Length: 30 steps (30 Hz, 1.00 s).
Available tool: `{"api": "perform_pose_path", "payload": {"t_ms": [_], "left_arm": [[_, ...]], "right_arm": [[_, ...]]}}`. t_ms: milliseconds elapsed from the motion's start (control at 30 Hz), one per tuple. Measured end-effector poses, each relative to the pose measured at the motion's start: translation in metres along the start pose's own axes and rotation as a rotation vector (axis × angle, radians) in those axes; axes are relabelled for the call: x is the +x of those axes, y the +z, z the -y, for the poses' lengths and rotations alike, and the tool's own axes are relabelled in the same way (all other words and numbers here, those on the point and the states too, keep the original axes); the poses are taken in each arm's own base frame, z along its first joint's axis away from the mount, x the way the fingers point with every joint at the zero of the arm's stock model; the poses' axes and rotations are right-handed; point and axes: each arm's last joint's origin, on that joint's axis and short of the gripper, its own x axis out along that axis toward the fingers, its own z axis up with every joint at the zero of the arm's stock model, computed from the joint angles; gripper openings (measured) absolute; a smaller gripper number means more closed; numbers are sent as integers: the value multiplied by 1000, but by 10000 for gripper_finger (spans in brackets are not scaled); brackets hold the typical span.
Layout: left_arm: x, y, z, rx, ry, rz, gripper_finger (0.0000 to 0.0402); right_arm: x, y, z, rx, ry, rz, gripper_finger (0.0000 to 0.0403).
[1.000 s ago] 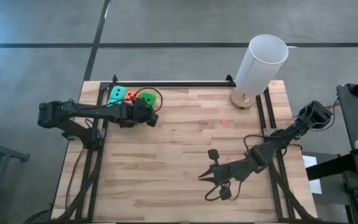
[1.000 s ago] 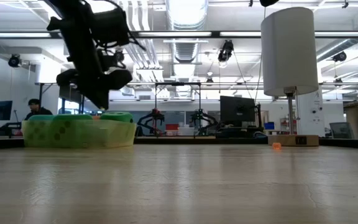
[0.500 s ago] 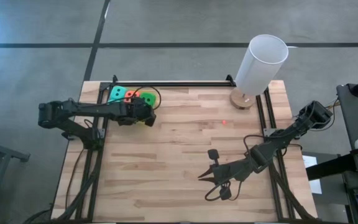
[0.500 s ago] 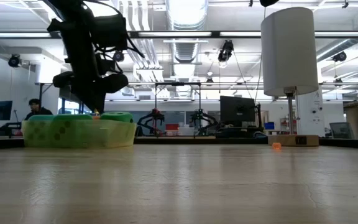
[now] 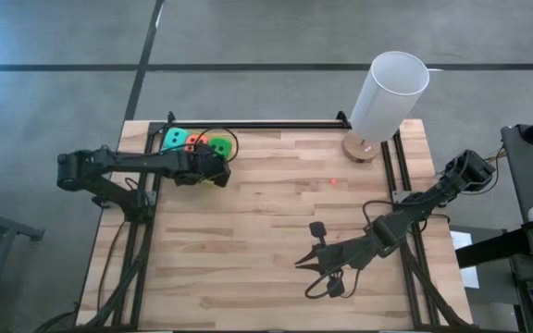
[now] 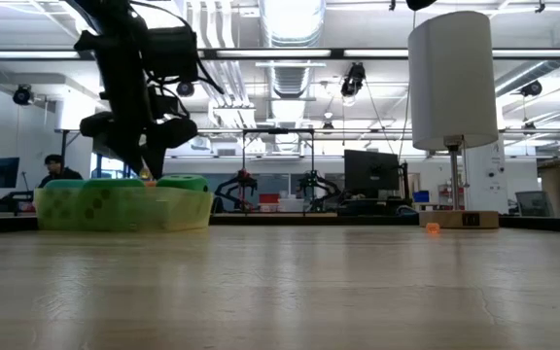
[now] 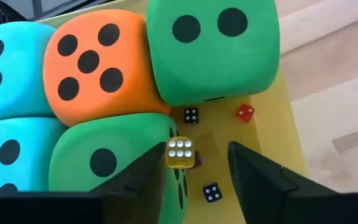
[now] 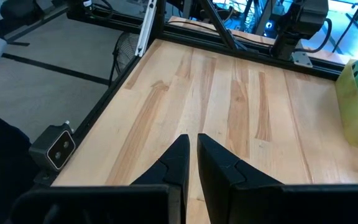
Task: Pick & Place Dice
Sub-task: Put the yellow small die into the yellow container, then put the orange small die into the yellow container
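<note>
a small translucent yellow die [image 7: 181, 153] is being framed between the parted fingers [image 7: 135, 177] of the left gripper [image 7: 191, 174], above the yellow tray [image 7: 278, 134]; the right gripper [image 8: 191, 163], fingers together, is being kept well apart.

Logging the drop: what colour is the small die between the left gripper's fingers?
Translucent yellow small die, white pips; clearest in the left wrist view.

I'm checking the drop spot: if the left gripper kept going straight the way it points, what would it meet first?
Probably the small yellow die between the left gripper and the yellow tray floor, beside the green die. Depth is unclear, so that is a guess.
</note>
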Motion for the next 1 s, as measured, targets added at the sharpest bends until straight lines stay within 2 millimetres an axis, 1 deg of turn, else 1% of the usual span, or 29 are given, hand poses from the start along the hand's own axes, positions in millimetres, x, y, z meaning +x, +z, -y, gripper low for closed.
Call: {"api": "perform_pose_path", "payload": {"t_ms": [100, 333, 467, 567, 667, 800, 900, 1000], "left_arm": [[1, -1, 0, 3, 0, -1, 182], [9, -11, -3, 37, 0, -29, 192], [7, -11, -4, 79, -18, -28, 191], [3, -9, -5, 74, -48, -14, 186], [-5, -7, -10, 51, -84, 2, 179], [-23, -6, -15, 32, -146, 67, 172], [-40, -11, -14, 45, -200, 142, 169], [-57, -20, -8, 73, -260, 218, 168]], "right_arm": [[0, 0, 0, 0, 0, 0, 28], [0, 0, 0, 0, 0, 0, 28], [0, 0, 0, 0, 1, 0, 28], [0, 0, 0, 0, 1, 0, 28], [0, 0, 0, 7, -12, 0, 28], [2, -3, 7, 49, -50, -25, 28], [6, -14, 22, 101, -126, -91, 28], [10, -30, 44, 184, -206, -159, 28]]}}
